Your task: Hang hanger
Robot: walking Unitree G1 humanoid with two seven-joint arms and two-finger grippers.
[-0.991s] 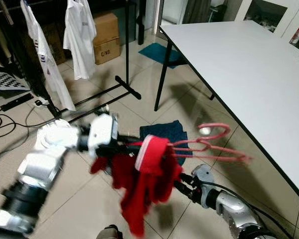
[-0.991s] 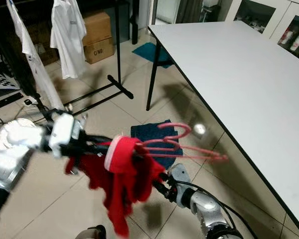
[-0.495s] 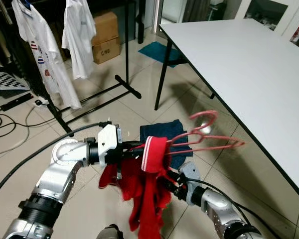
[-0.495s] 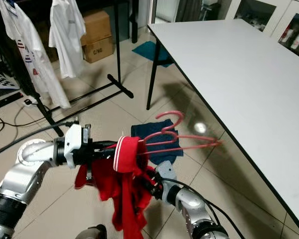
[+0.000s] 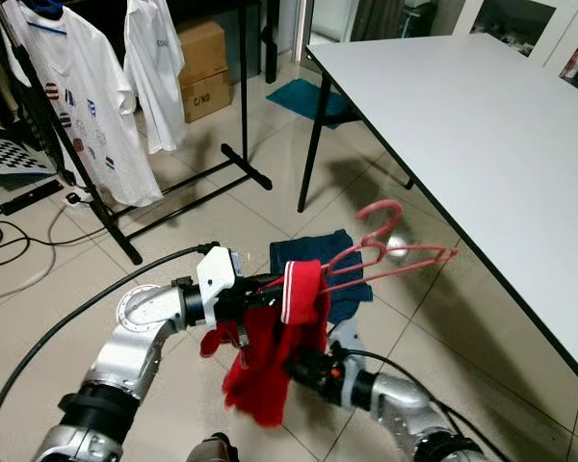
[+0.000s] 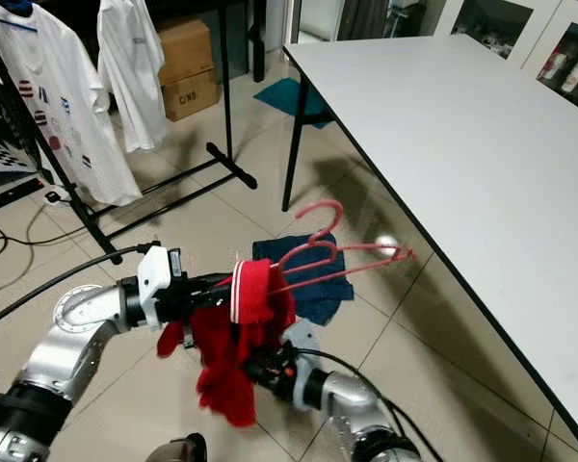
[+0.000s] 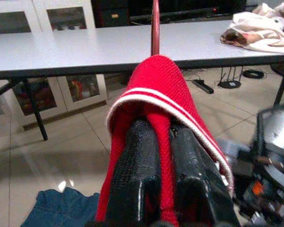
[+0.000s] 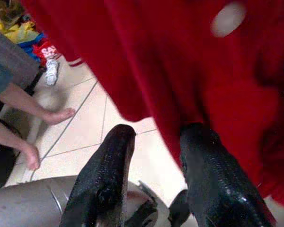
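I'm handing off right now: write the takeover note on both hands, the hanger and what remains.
Left hand: shut on the red garment's collar, holding it and the pink hanger above the floor.
Right hand: open, under the garment's hanging cloth, gripping nothing.
Clothes rack: ahead on the robot's left, two white shirts on it.
Done: hanger with garment picked up.
Left: carry it to the rack, hook it on the rail.

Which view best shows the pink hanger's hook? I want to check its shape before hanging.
The left eye view: the pink hanger shows in part, hook up, held by the left hand. The right eye view shows the same. The left wrist view shows a thin red bar.
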